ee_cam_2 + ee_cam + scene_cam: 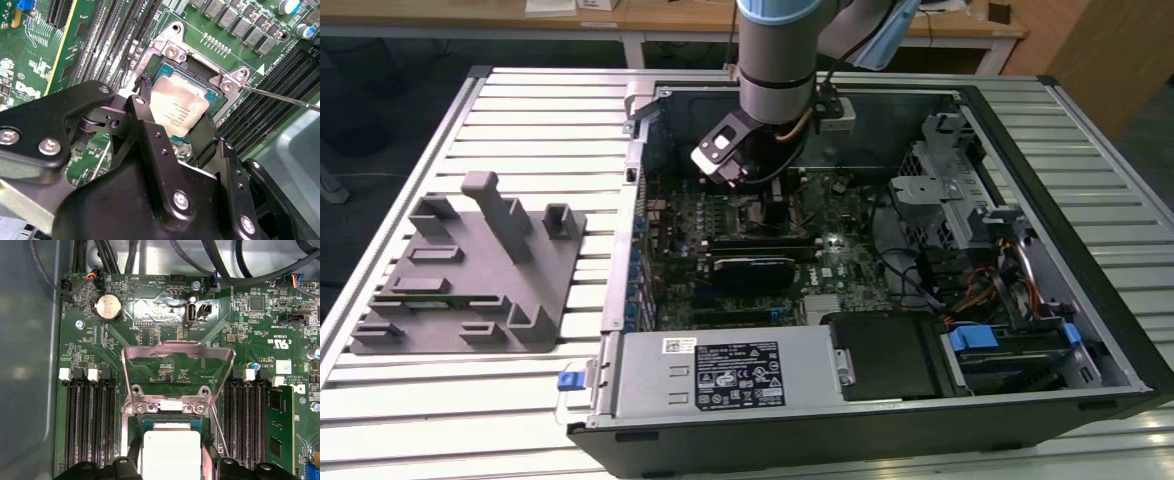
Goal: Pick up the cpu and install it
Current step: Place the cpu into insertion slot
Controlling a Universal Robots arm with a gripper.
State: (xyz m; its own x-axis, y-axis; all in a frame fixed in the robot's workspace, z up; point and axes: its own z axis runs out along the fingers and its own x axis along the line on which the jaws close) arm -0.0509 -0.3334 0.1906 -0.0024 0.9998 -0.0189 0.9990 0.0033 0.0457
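Note:
The cpu (177,107) (171,456) is a small square chip with a silvery top. It sits level in the dark socket frame (162,75) (167,421) on the green motherboard (834,265). My gripper (172,117) (171,462) is shut on it, one black finger (142,107) against each opposite edge. The socket's metal load plate (177,367) stands swung open beyond the chip. In the exterior view the gripper (767,200) reaches down into the open computer case (1067,330) over the board's middle.
Memory slots (90,425) flank the socket on both sides, and a thin lever rod (285,98) juts out beside it. A black expansion card (754,270), a power supply (720,372) and a drive cage (941,190) fill the case. A grey fixture (460,275) lies at the exterior view's left.

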